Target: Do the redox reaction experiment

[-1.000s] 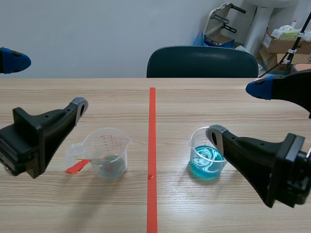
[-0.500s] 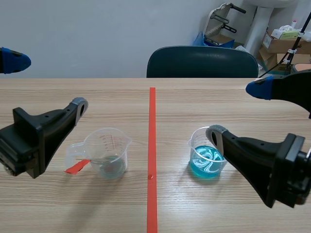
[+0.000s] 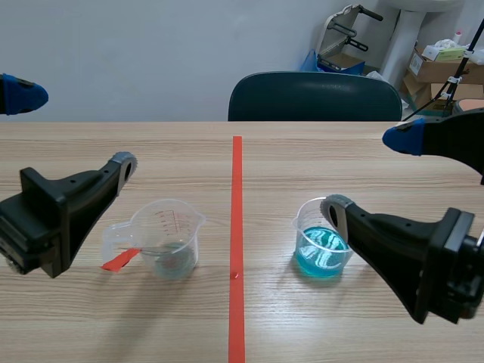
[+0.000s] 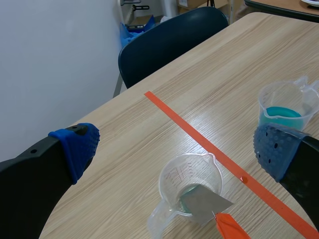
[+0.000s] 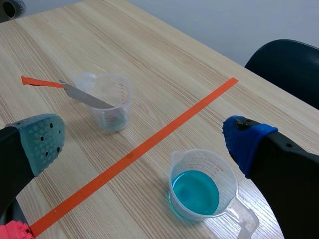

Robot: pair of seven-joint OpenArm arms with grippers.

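With left tool [image 4: 175, 149] and right tool [image 5: 144, 142] spread, pinch the orange handle [image 4: 230, 229] squarely using the left, lifting the blade [image 4: 204, 204] without tipping its cup [image 4: 172, 177].

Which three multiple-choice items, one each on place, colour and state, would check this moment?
1. The metal strip with the orange end is:
A. flat on the table
B. gripped by an arm
C. leaning in the clear beaker

2. The liquid in the second beaker is:
A. red
B. blue
C. colourless

3. The left gripper and right gripper are:
A. both open, holding nothing
B. both shut on beakers
C. one open, one shut

Answers:
1 C: the strip rests against the rim, with its orange end sticking out.
2 B: both wrist views show blue liquid in it.
3 A: each wrist view shows the fingers wide apart with nothing between them.
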